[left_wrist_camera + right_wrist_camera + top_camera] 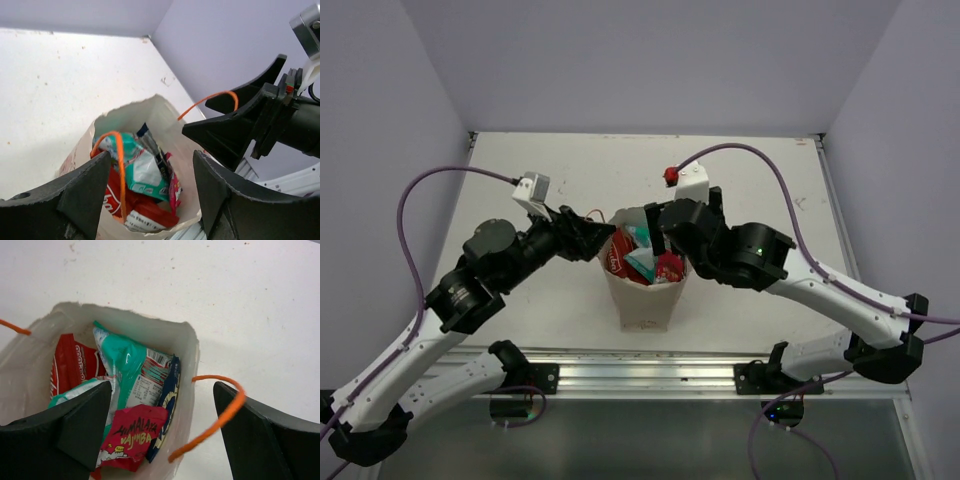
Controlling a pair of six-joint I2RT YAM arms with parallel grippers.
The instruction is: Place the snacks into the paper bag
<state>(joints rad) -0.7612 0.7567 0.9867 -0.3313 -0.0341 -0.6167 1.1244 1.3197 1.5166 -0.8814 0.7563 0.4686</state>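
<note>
From above: shows one paper bag [645,300] standing upright on the desk [570,170] between two arms, with the snacks [642,258] poking up inside its mouth. Puts the left tool [592,240] just beside the bag's left rim and the right tool [658,228] at its far right rim. Finds no packet loose on the desk, so judges the packing about done.

From the left wrist: shows the left tool spread wide, gripping nothing, above the bag's mouth. Counts two orange handles, one loop [119,170] close to a finger. Makes out one teal-and-white packet [140,167] on top, one dark blue packet [150,137] edge-on behind, one pinkish packet [175,189] beside, one red-and-white chip bag [142,215] beneath.

From the right wrist: shows the right tool open and empty too, with the other handle loop [220,420] curling between its fingers. Adds one medium red packet [132,435], for five snacks at best count.

Could go wrong on pulling away: might hook a handle on a finger, drag the light bag over and spill the packets.
</note>
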